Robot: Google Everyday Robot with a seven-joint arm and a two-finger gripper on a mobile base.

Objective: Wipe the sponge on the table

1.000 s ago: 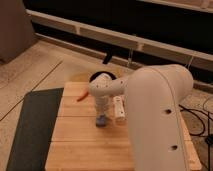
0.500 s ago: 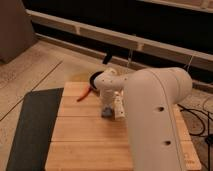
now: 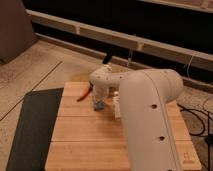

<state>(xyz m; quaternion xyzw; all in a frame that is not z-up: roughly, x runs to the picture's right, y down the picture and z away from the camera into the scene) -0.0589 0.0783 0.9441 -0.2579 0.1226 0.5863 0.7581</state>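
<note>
Since approx. 1 s earlier, the sponge (image 3: 98,106) and the pincer (image 3: 98,101) on it had slid across the worktop (image 3: 85,137) toward its far edge, ending alongside the white bottle (image 3: 116,107) rather than nearer than it.

Camera view: the sponge lay flat on the wood, just camera-left of the bottle, apparently not touching it. The pincer stood directly over the sponge, w/ the arm's wrist coming down steeply from above. The pincer was all but shut, but I couldn't tell whether it gripped the sponge vs. only pressed on it. A thin orange-red object (image 3: 85,94) lay further camera-left of the bottle and slightly beyond it. A dark mat (image 3: 32,125) lay well camera-left of the bottle.

Handling, prob.: the sponge is light, soft and not fragile, squashes under load, and drags w/ some friction on wood. Best hold is across its short sides at mid-length, low enough that it wouldn't roll out mid-stroke. The bottle was close enough to knock.
</note>
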